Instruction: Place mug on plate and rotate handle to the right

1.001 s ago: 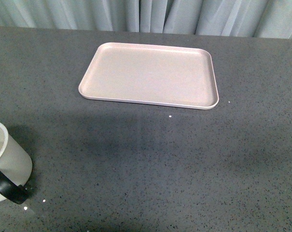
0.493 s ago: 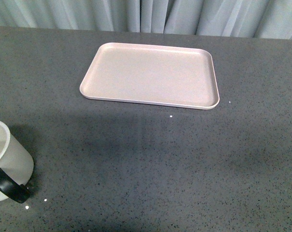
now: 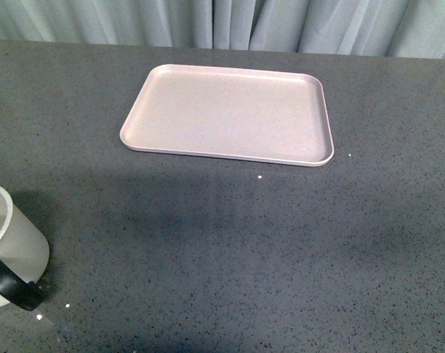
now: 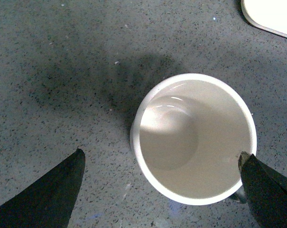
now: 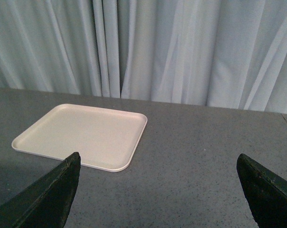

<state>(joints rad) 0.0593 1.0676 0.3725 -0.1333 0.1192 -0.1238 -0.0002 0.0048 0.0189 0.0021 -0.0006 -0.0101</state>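
Left end effector [image 4: 160, 155] and right end effector [image 5: 157, 156], both with jaws spread wide apart.

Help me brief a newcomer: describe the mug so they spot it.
On the speckled grey tabletop, look near-left, short of the pale pink rectangular tray. The white cylindrical mug stands upright there, the only thing with a glossy black loop handle.

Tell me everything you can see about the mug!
The mug is white, round and glossy, with a black loop handle on its near side. It stands upright and empty on the grey table, at the near left, apart from the plate. The left gripper hangs open over it, one finger on each side; no touch is clear.
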